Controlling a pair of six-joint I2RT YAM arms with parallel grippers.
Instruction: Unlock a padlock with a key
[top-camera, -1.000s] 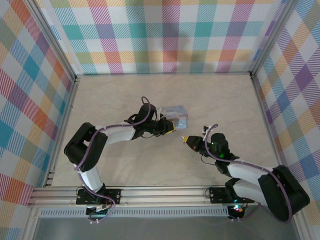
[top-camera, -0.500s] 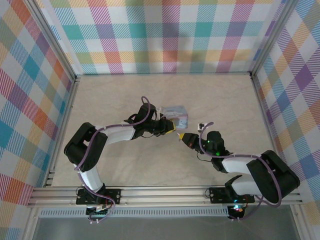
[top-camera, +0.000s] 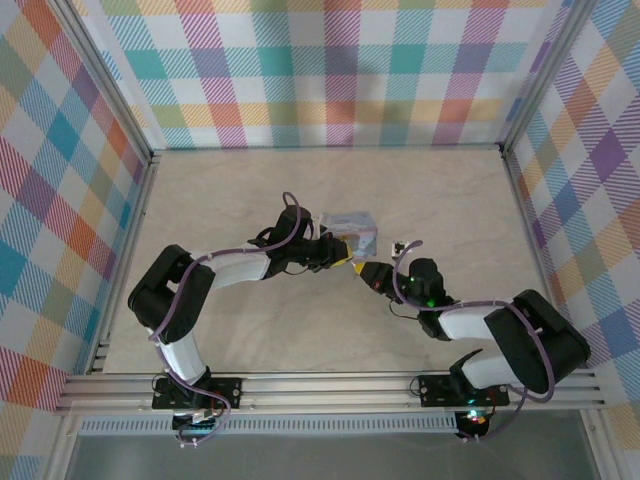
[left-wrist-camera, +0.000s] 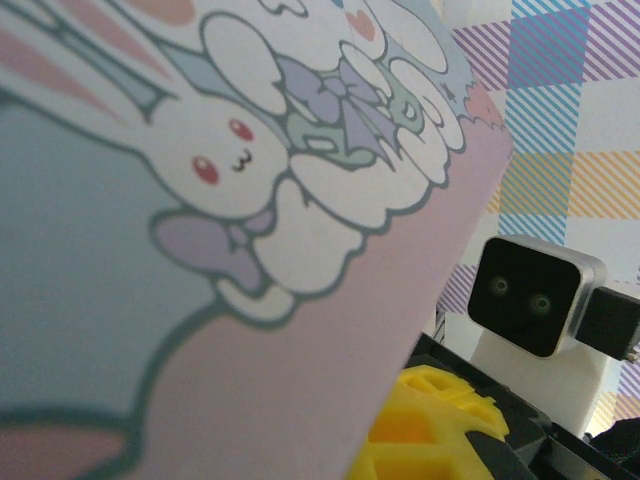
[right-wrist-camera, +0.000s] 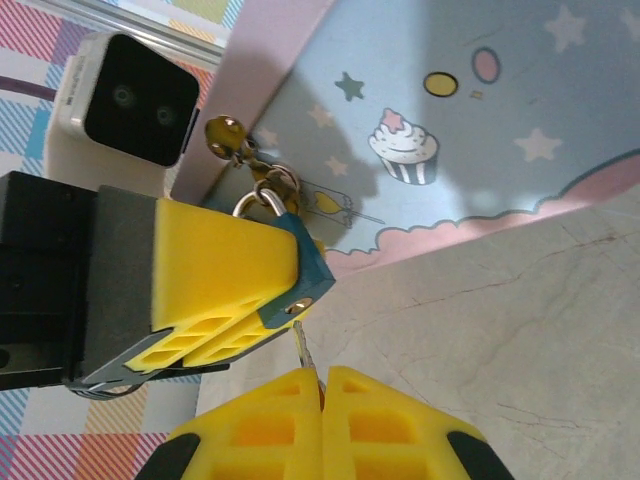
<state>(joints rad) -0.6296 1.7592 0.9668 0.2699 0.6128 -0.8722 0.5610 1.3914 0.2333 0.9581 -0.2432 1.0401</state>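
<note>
The padlock (right-wrist-camera: 313, 270) is a tiny dark bluish piece with a silver shackle (right-wrist-camera: 262, 197), and my left gripper (right-wrist-camera: 293, 292) is shut on it between yellow fingers. Its brass keyhole (right-wrist-camera: 300, 302) faces down in the right wrist view. My right gripper (right-wrist-camera: 322, 378) is shut on the key (right-wrist-camera: 304, 350), just below. The blade points up and its tip reaches the keyhole; whether it has gone in I cannot tell. From above, the left gripper (top-camera: 345, 259) and the right gripper (top-camera: 366, 272) meet tip to tip in front of the tin.
The pale blue and pink tin (top-camera: 350, 228) with cartoon prints stands right behind the padlock, its bunny side (left-wrist-camera: 220, 200) close against the left wrist camera. The right wrist's camera block (left-wrist-camera: 535, 295) shows past the tin's edge. Checked walls enclose the beige table (top-camera: 450, 200).
My right gripper has moved left and away from the near edge with the key, closing the gap to the padlock. The left gripper and the tin have stayed put.
</note>
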